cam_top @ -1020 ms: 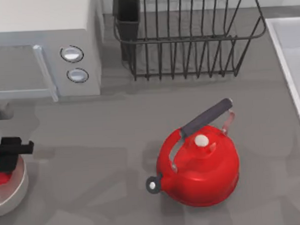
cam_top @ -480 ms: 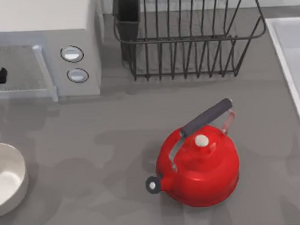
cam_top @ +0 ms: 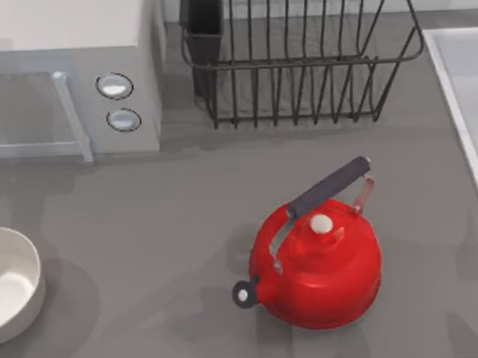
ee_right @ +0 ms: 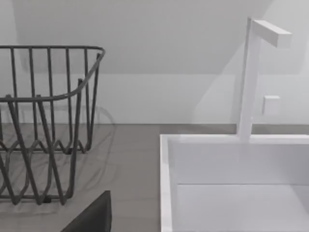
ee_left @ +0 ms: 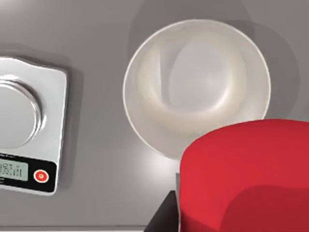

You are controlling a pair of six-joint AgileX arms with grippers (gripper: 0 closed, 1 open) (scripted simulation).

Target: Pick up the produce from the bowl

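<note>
The white bowl (cam_top: 10, 292) stands at the table's left edge, and its pale glossy inside (ee_left: 195, 82) holds nothing. In the left wrist view the red produce (ee_left: 246, 164) hangs large and close above the bowl's rim. My left gripper (ee_left: 231, 212) is shut on it, with one dark finger (ee_left: 163, 217) showing beside the fruit. A dark part of my right gripper (ee_right: 91, 217) shows in the right wrist view, which faces the rack and the sink.
A big red kettle (cam_top: 318, 263) with a dark handle sits right of centre. A microwave (cam_top: 68, 75) and a wire dish rack (cam_top: 297, 57) line the back. The white sink (cam_top: 465, 98) with its faucet (ee_right: 251, 72) is at the right. A kitchen scale (ee_left: 29, 121) lies beside the bowl.
My left gripper lifted the red produce out of the bowl, moved toward the back and left the top view. The bowl now stands empty. The kettle has not moved.
</note>
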